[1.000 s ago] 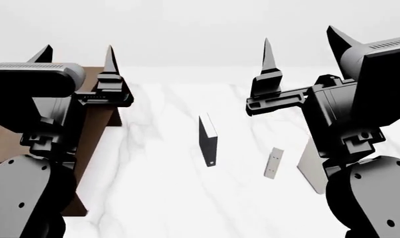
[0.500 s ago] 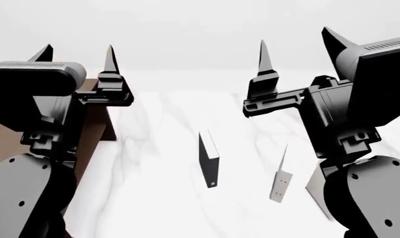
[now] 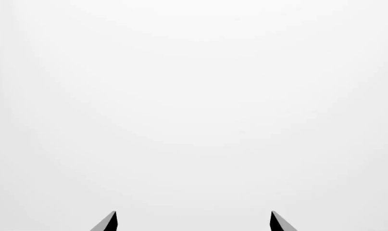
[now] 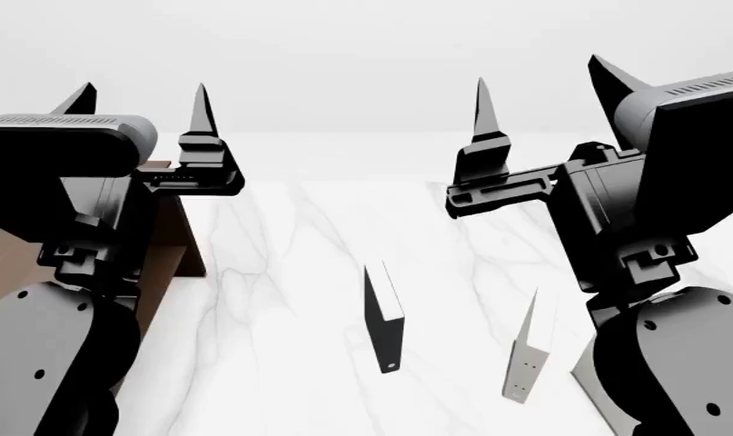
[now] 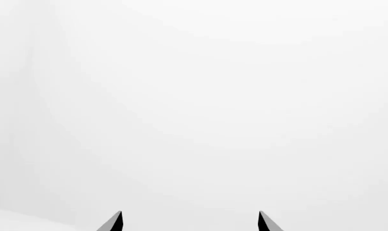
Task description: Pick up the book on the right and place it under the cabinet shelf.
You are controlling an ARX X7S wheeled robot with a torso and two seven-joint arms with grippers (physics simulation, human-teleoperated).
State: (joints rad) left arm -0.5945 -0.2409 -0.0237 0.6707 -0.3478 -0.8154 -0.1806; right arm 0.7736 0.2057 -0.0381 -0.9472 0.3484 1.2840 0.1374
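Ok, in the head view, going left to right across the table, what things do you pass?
Dark brown cabinet shelf → black book, standing on edge → grey book, standing with its dotted spine toward the camera → pale off-white book, mostly hidden behind the right arm.

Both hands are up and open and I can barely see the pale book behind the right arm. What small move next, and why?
Probably lower the right hand toward the pale book. That hand is open, raised and holding nothing, and its wrist view shows only blank background. The book stands on the marble table right of the grey book, mostly hidden by the right arm, far from the cabinet.
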